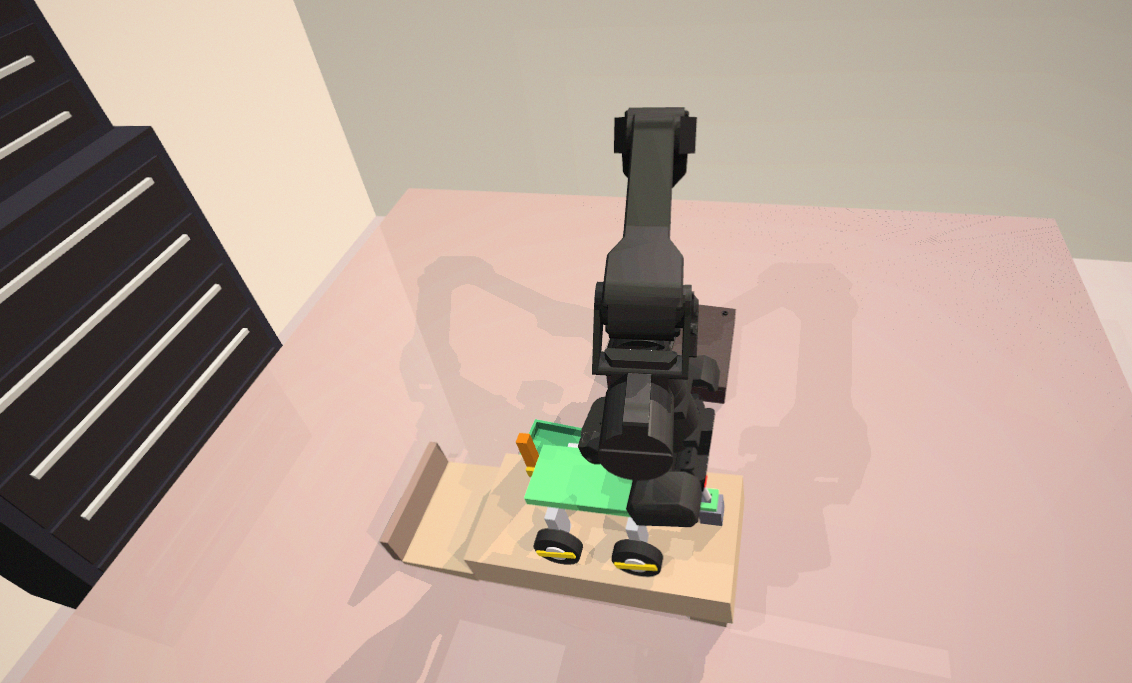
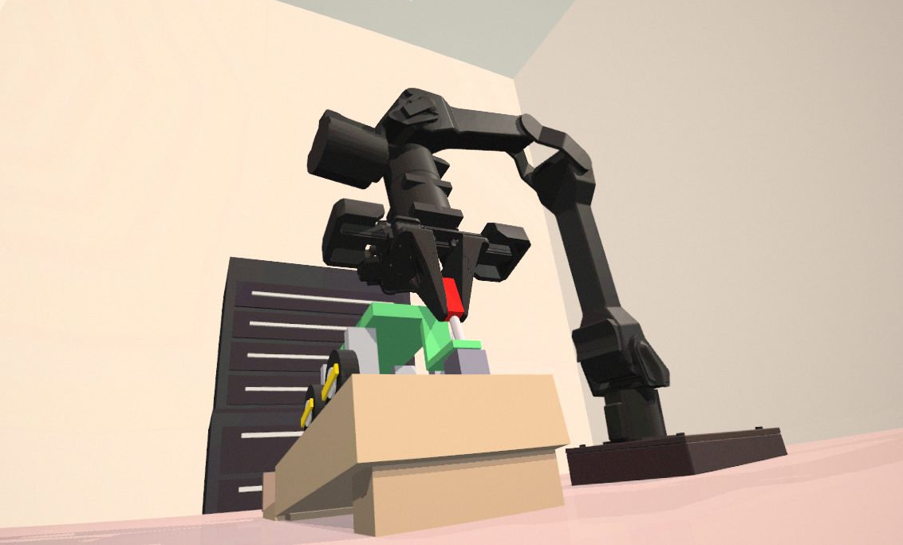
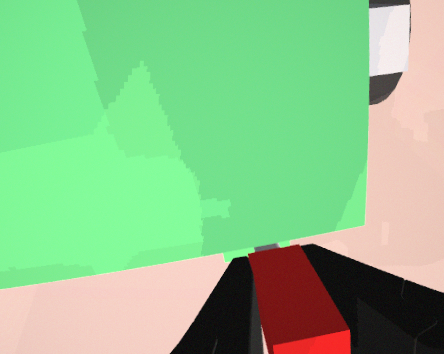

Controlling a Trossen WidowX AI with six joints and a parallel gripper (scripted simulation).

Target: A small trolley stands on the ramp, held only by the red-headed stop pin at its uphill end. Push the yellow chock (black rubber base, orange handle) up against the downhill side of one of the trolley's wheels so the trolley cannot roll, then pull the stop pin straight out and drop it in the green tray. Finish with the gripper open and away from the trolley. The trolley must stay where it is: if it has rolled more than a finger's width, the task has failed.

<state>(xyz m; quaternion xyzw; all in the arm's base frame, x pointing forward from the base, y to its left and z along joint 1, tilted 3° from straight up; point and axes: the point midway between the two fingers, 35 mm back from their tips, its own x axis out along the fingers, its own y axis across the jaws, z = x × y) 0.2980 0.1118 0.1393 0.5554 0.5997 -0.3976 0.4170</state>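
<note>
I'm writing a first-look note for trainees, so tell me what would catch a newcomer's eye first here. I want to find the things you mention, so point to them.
The bright red head of the stop pin (image 2: 453, 298) (image 3: 300, 295), clamped in the black gripper (image 2: 455, 316) above the ramp's (image 1: 684, 571) (image 2: 452, 412) uphill end. Next, the trolley's (image 1: 576, 480) (image 2: 398, 310) (image 3: 266, 125) bright green deck on the ramp, and the orange handle (image 1: 526, 451) upright by its downhill end.
</note>
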